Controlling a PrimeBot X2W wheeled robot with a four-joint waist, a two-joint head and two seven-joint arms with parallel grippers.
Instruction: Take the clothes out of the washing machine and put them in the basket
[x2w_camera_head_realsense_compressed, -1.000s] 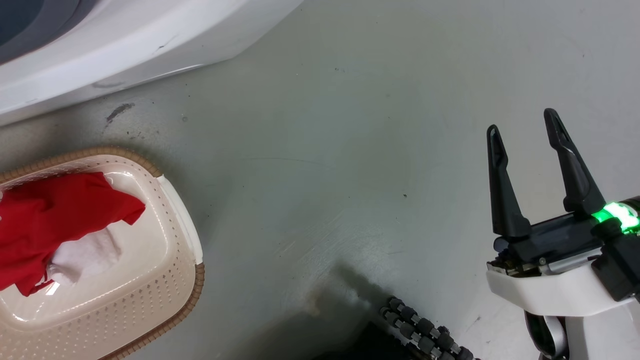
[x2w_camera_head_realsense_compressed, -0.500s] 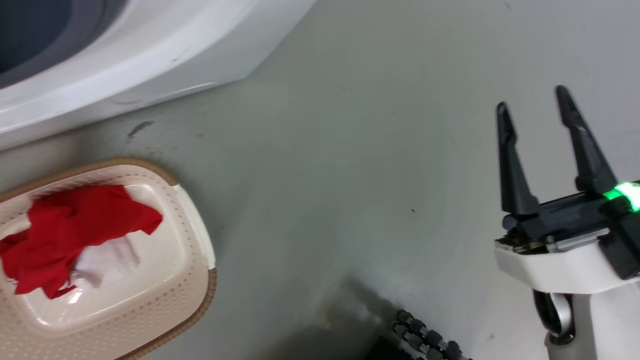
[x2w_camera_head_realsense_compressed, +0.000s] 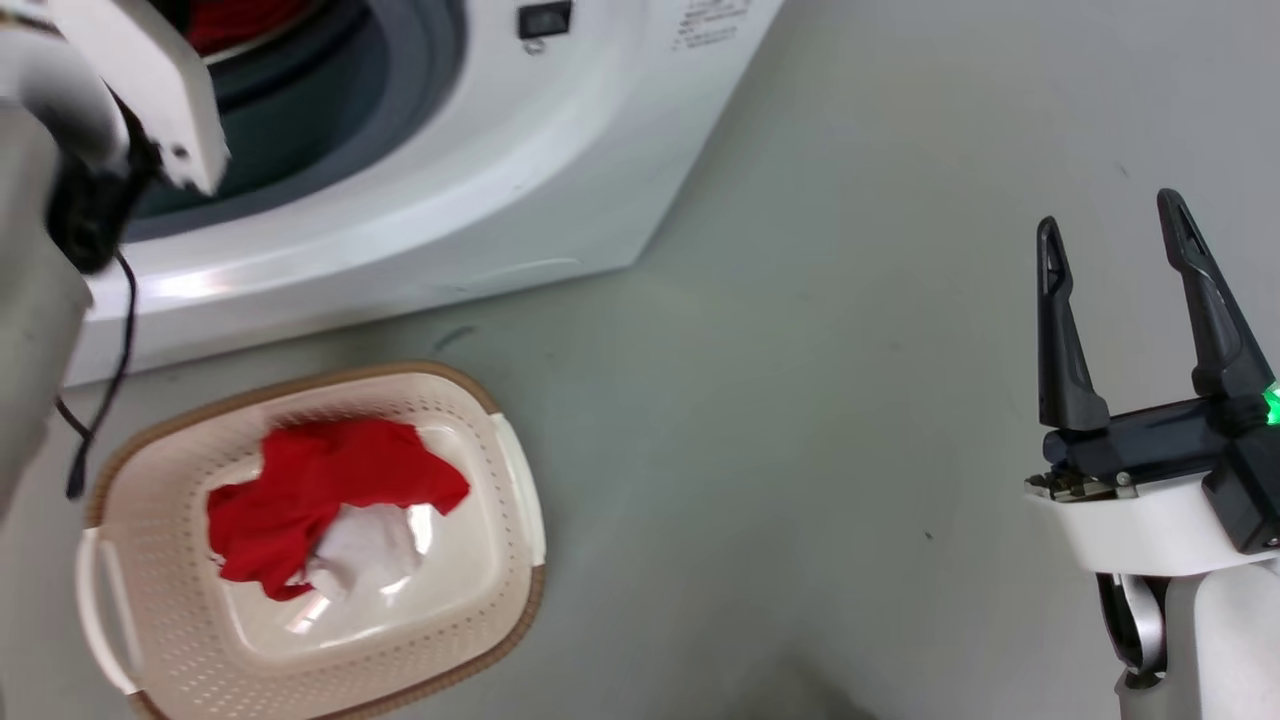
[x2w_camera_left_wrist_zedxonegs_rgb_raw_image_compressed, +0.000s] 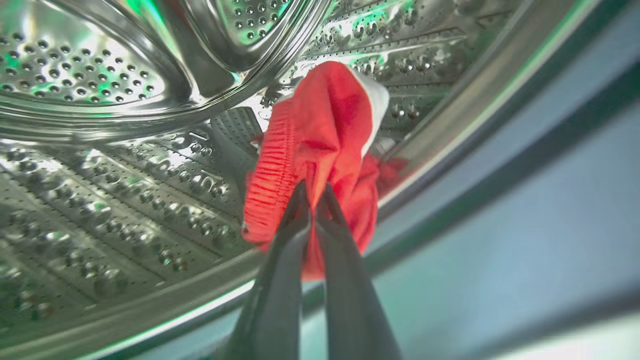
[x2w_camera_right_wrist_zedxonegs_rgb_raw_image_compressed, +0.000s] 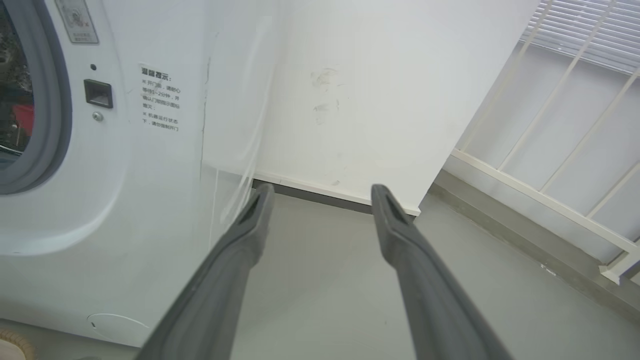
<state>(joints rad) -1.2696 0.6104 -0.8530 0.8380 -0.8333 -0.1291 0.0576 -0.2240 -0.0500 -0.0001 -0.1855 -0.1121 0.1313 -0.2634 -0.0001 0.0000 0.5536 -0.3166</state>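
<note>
A: Counts?
B: Two soft red fabric garments: first garment (x2w_camera_head_realsense_compressed: 320, 480) in the one cream perforated plastic basket (x2w_camera_head_realsense_compressed: 500, 600); second garment (x2w_camera_left_wrist_zedxonegs_rgb_raw_image_compressed: 320, 130) inside the shiny steel drum (x2w_camera_left_wrist_zedxonegs_rgb_raw_image_compressed: 100, 75), clamped by left gripper (x2w_camera_left_wrist_zedxonegs_rgb_raw_image_compressed: 314, 192). Right gripper (x2w_camera_head_realsense_compressed: 1108, 212) spread, empty.
A: Since earlier?
B: Shifted camera; more of white washing machine (x2w_camera_head_realsense_compressed: 450, 230) exposed.

The floor (x2w_camera_head_realsense_compressed: 800, 400) is grey-green, smooth and a little shiny, with some small dark spots and one short dark scuff (x2w_camera_head_realsense_compressed: 455, 335). The white washing machine (x2w_camera_head_realsense_compressed: 480, 200) stands on its far side, where the floor meets a white wall (x2w_camera_right_wrist_zedxonegs_rgb_raw_image_compressed: 375, 100). The cream basket (x2w_camera_head_realsense_compressed: 170, 620) with brown rim sits on the floor just before the machine, near it but not touching.
</note>
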